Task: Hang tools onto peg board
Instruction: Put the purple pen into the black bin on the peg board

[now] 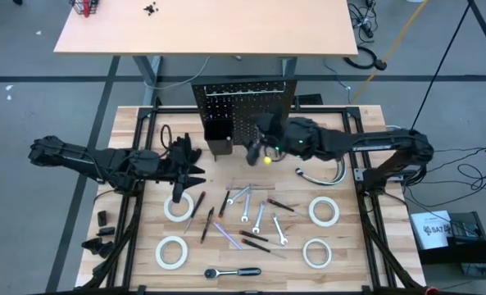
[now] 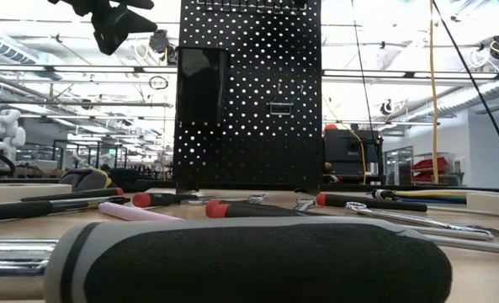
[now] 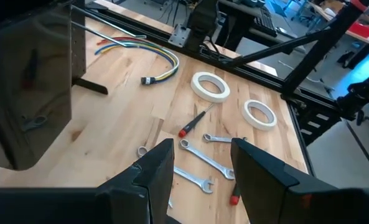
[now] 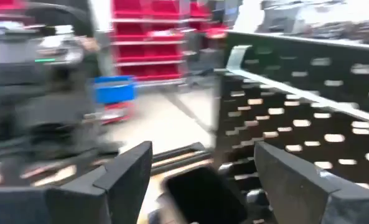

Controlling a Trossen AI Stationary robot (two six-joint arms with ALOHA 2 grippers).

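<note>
Even overhead light falls on the worktop [image 1: 136, 176], shadows soft and short. Low view: bright ceiling lights backlight the peg board [image 2: 249, 93]; the nearest ratchet handle [image 2: 249, 261] is out of focus. Right wrist view is heavily motion-blurred; left wrist view stays sharp.

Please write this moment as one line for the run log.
left gripper: open, empty, left of wrenches | right gripper: open, empty, at peg board near bin | tape rolls: on table

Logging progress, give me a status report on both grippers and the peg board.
Right gripper open, empty, at the peg board by the black bin. Left gripper open, empty, left of the wrenches. Tape rolls on the table. Nothing blocking.
</note>
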